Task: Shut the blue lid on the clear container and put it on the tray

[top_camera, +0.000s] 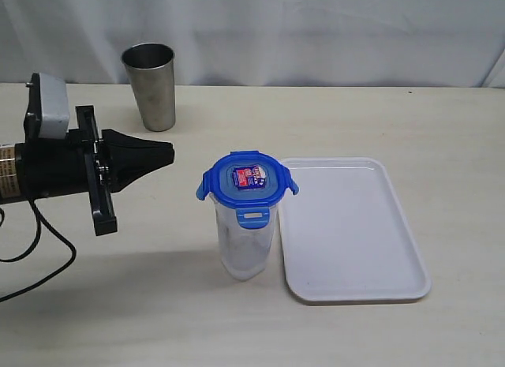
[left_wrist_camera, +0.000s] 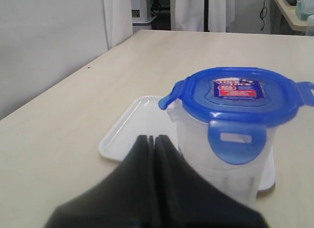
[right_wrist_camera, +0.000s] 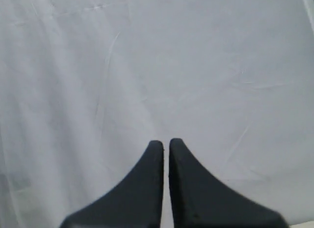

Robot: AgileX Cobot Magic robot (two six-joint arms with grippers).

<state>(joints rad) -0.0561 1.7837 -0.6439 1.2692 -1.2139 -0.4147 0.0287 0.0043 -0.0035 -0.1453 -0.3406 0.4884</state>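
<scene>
Presently upright on the matte beige table (top_camera: 379, 114): clear container (top_camera: 246, 252), translucent tapered plastic, just beside the tray (top_camera: 355, 225) (flat glossy white, rounded corners, low rim), not on it. Blue lid (top_camera: 247, 185) sits on top, front flap down, side flaps flared. Red-blue sticker (left_wrist_camera: 234, 88), print unreadable. Brushed steel tumbler (top_camera: 151, 84) well behind. Left gripper (top_camera: 169, 154): black tapered fingers pressed together, empty. Right gripper (right_wrist_camera: 166, 142): fingers nearly touching, holding nothing.

Pale beige table (top_camera: 394, 114), matte and plain. Carries a steel tumbler (top_camera: 150, 83) upright at the back left. Holds the clear container (top_camera: 246, 245) upright near the middle, just beside the left rim of the white tray (top_camera: 355, 225). Bears that tray flat, right of centre.
</scene>
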